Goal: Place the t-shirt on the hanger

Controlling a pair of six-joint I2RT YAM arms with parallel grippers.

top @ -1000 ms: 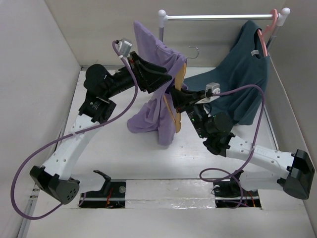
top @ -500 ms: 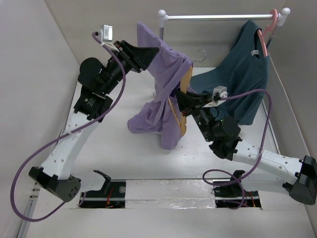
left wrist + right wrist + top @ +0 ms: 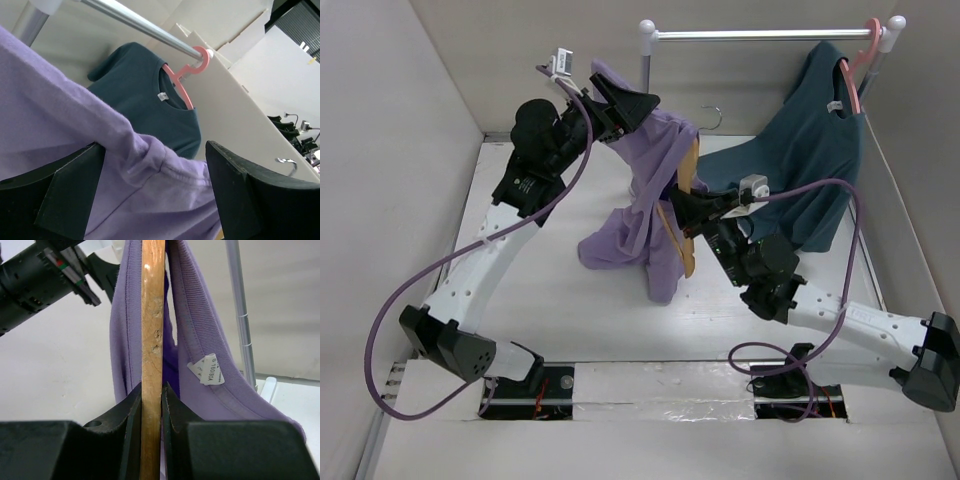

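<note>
- White table (image 3: 540, 300), far middle: right gripper (image 3: 150, 390) is clamped on the hanger (image 3: 152, 315).
- Left gripper (image 3: 155, 150), fingers spread apart, holds nothing, the t-shirt (image 3: 640, 230) lying between them.

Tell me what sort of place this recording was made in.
Likely a lab test cell for hanging clothes: plain white panel walls, a metal garment rail holding a dark teal t-shirt on a pink plastic hanger.
</note>
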